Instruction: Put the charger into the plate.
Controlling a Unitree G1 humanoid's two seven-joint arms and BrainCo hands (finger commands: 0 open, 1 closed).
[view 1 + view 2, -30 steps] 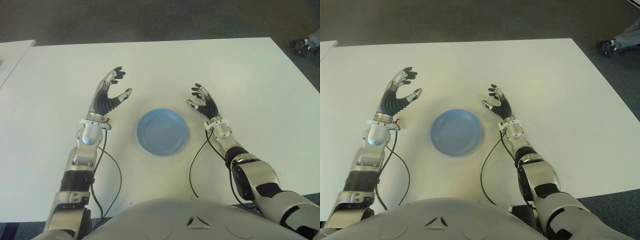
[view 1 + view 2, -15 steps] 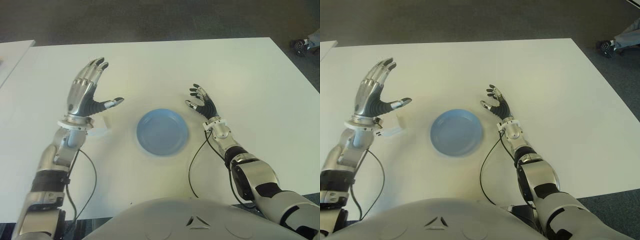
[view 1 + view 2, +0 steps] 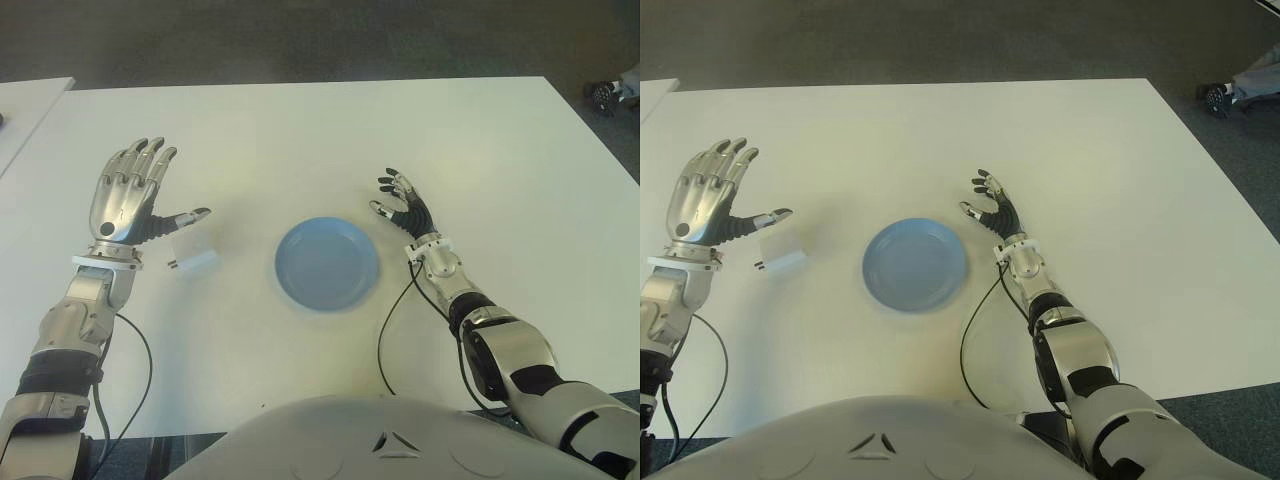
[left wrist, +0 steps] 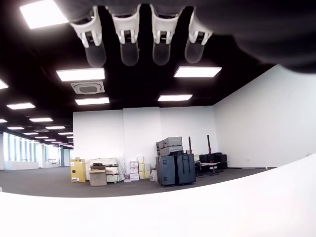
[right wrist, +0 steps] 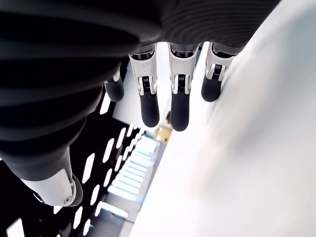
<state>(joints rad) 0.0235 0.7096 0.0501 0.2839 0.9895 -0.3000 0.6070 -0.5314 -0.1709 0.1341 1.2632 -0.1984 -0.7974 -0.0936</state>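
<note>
Two hands: both mine, both empty.
Left hand [image 3: 128,195]: raised over the left part of the desk [image 3: 300,130], fingers spread and straight, palm facing away, thumb tip close above the charger; it grasps nothing.
Right hand [image 3: 402,203]: beside the plate on its right, fingers loosely bent and relaxed, holding nothing; idle.
Charger [image 3: 191,253]: small white block lying on the desk, between my left hand and the plate, just under my left thumb; what look like its prongs point toward my left arm.
Plate [image 3: 327,263]: round, blue, nothing in it, near the middle of the desk, well clear of the charger.
Task status: not started as I judge it; the charger must first be grasped.
Next need: turn my left palm down and close around the block's sides.
Risk one: white block on white desk, so I may misjudge its edges and pinch a corner, letting it slip.
Risk two: a shallow approach may push it away instead of catching it.
Risk three: a high release could make it bounce off the shallow plate.
</note>
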